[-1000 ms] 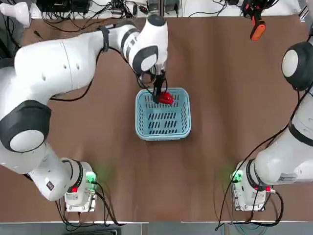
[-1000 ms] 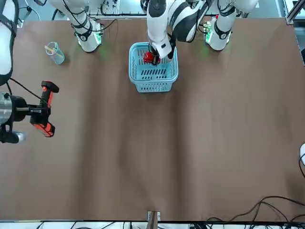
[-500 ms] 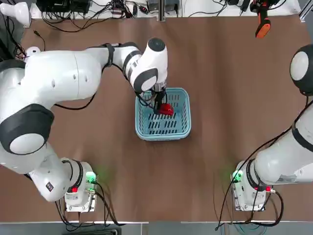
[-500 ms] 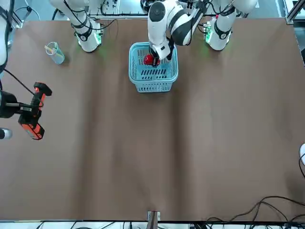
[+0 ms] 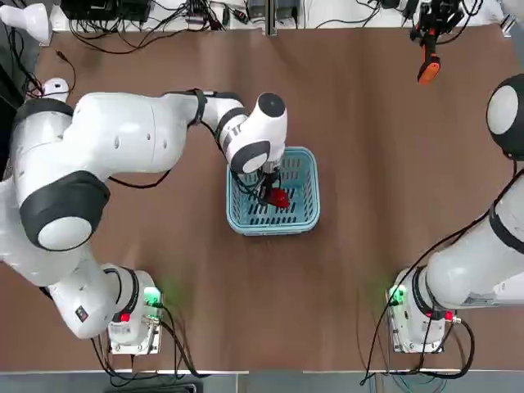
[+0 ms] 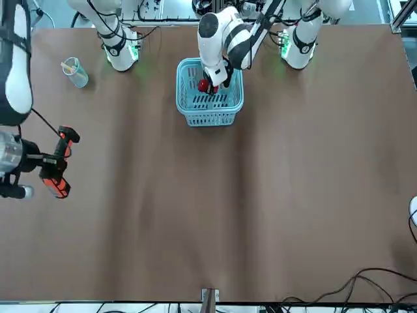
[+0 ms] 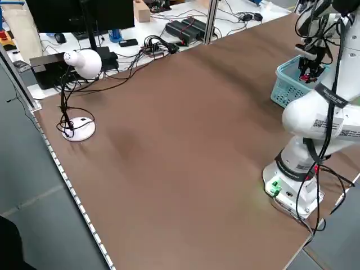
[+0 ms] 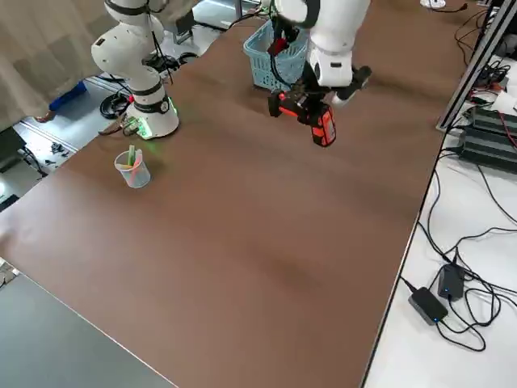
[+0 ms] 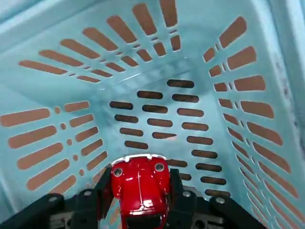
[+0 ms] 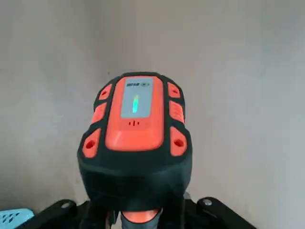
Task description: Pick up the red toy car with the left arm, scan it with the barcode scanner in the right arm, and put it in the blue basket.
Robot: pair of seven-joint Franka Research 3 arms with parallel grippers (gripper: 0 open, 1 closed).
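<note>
Clamped on the red toy car [image 9: 139, 190], our left gripper [image 5: 270, 191] hangs inside the blue basket [image 5: 304, 214], high over its slotted floor. We judge this as the last step: the car is held nose-down over the middle of the floor so that it can drop flat when the jaws part, and it is not yet let go.

Our right gripper [image 6: 40, 161] is closed around the barcode scanner [image 10: 136, 136] and holds it far out over the table [image 6: 260, 195], well apart from the basket; we take that as keeping the scanner clear of the drop.

Only the left wrist view shows the black fingers pressing both flanks of the car and the bare floor beneath; from overhead the wrist hides most of this. Only the right wrist view shows the green light on the scanner's head. The front and right side views alone show a plastic cup [image 6: 75, 72] beside the right arm's base.
</note>
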